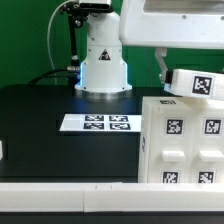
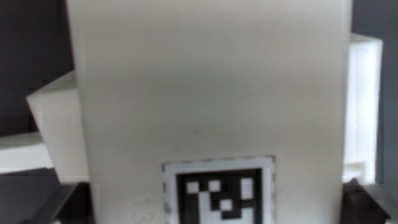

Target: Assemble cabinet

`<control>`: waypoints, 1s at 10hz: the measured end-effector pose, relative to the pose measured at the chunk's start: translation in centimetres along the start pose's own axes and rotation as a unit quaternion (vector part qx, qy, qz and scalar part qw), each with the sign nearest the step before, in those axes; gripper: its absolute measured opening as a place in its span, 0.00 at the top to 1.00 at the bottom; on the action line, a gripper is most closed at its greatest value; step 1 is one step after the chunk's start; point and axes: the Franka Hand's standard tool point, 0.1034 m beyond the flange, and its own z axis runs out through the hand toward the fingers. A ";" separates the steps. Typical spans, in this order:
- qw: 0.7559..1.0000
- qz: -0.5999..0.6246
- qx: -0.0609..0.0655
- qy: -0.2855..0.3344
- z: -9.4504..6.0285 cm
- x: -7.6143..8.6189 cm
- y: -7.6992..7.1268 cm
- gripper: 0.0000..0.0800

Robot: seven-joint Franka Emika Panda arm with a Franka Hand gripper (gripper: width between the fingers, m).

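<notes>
The cabinet frame (image 1: pixel 185 140) stands at the tabletop's (image 1: pixel 40 130) near corner on the exterior view's right, its tagged faces toward the camera. A smaller tagged white block (image 1: pixel 192 83) sits just above the frame's top, tilted, directly under the arm. The hand itself is partly visible in the exterior view. The wrist view shows a white panel (image 2: pixel 205 90) filling the frame, long axis running away from the hand, with the dark fingertips (image 2: pixel 71 200) at either side of it. Judged from this, the hand is clenched on the block, which lies immediately below it.
</notes>
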 end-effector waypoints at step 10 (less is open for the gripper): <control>0.844 0.532 0.055 -0.027 0.4 0.3 0.7 0.30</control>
